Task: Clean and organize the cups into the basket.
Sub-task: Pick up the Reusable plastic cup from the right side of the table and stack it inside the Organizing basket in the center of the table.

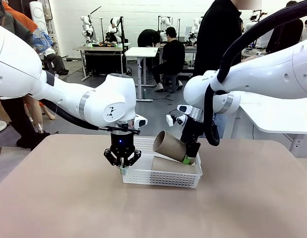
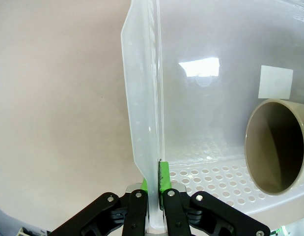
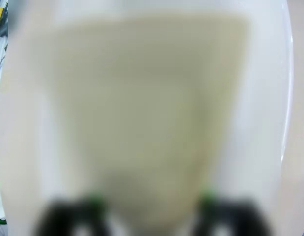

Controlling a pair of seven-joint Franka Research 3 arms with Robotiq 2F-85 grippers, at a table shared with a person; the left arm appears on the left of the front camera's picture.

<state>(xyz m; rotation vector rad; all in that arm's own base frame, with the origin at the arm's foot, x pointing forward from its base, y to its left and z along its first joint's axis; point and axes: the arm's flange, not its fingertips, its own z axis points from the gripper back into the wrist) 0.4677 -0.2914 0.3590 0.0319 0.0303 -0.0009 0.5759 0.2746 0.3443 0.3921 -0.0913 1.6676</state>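
Left gripper (image 1: pixel 122 166): fingers pinching the near-left wall of the basket (image 1: pixel 160 179).
Basket: mid-table (image 1: pixel 69 198).
Lying cup (image 1: pixel 174 165): on its side inside.
Tilted cup (image 1: pixel 169 145): above it, mouth up-left.
Right gripper (image 1: pixel 190 157): clamped on its base.

The white perforated plastic basket (image 1: pixel 158 177) sits on the beige flat table (image 1: pixel 54 198) near its middle, a little toward the right edge. One tan tapered matte cup (image 1: pixel 173 165) lies on its side in the basket, along the near wall. A second tan tapered cup (image 1: pixel 169 145) hangs tilted above it at the basket's right end, between the fingers of the right gripper (image 1: pixel 189 157). The left gripper (image 1: pixel 122 166) clamps the basket's left wall by the near-left corner.
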